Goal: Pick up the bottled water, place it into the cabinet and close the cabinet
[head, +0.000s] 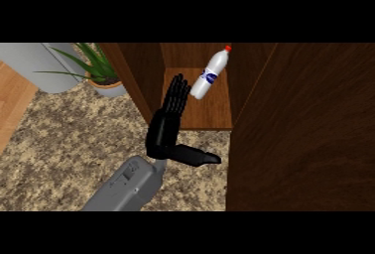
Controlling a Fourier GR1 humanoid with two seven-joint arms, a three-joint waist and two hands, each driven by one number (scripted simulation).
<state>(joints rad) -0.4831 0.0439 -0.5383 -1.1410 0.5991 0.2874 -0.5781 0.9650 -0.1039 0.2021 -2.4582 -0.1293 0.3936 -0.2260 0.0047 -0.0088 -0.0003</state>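
Note:
The bottled water (210, 75), white with a red cap and a blue label, leans tilted inside the open cabinet (212, 117), its base on the wooden shelf. My left hand (165, 126) lies at the cabinet's mouth with the fingers straight and pointing in, thumb out to the right. Its fingertips (176, 83) end just left of the bottle's lower end and hold nothing. My right hand shows nowhere in the head view.
The cabinet's dark wooden door (300, 129) stands open and fills the right side. A potted green plant (101, 74) and a grey rounded object (36, 64) sit at the back left on the speckled rug (66, 149).

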